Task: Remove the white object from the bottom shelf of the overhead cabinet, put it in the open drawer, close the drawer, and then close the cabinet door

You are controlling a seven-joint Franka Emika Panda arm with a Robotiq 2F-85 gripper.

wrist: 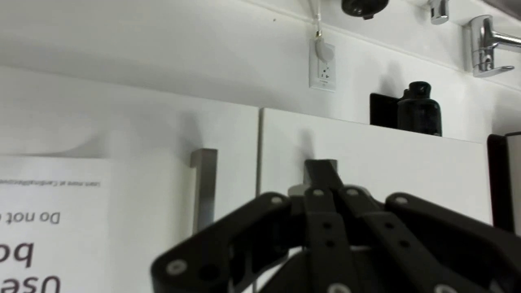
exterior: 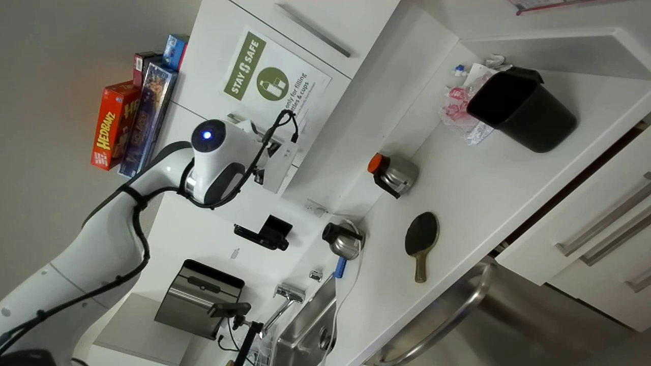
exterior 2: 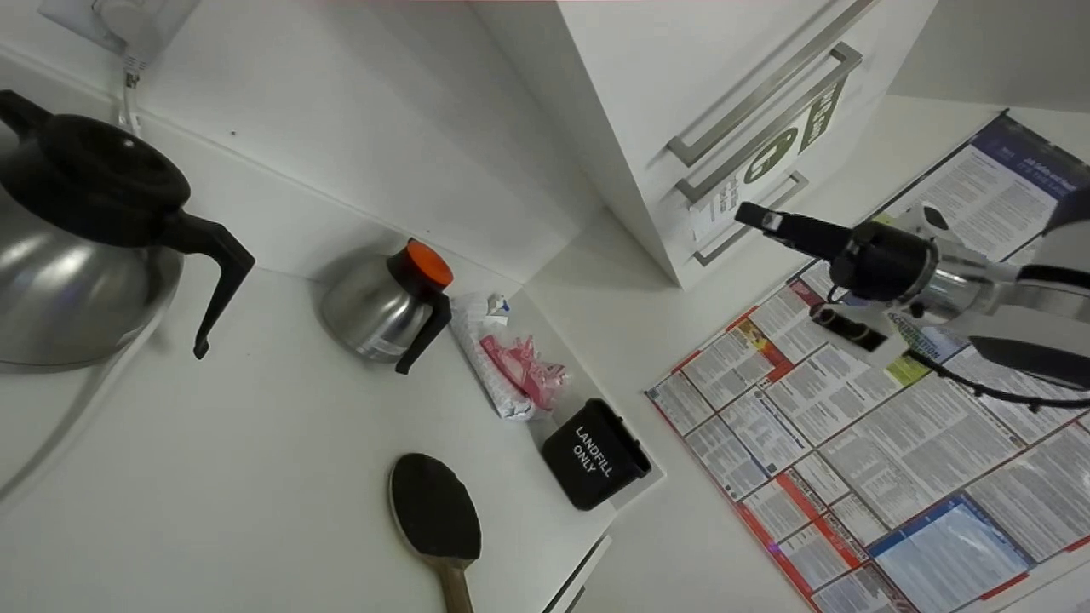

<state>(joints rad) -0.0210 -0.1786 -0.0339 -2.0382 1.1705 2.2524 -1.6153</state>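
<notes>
Two slim black metal fingers (wrist: 323, 211) of the tool (wrist: 336, 192) lie drawn together, nothing visible between them; so narrow a tip probably suits nudging or hooking the silver bar handle (wrist: 323, 171) just ahead, though contact cannot be told. Beside the tool, the flat white cabinet door (exterior: 216, 51) with green stickers (exterior: 262, 80) looks flush, hiding the inside of the white boxy overhead cabinet (exterior 2: 583, 128). That may be why the small white cup-like object shows in no view: whether it sits in there or, well below the tool, in the wide white-fronted drawer (exterior: 585, 211), I cannot tell. A dark gap below the pale surface (exterior: 468, 203) suggests the drawer is ajar to receive it.
</notes>
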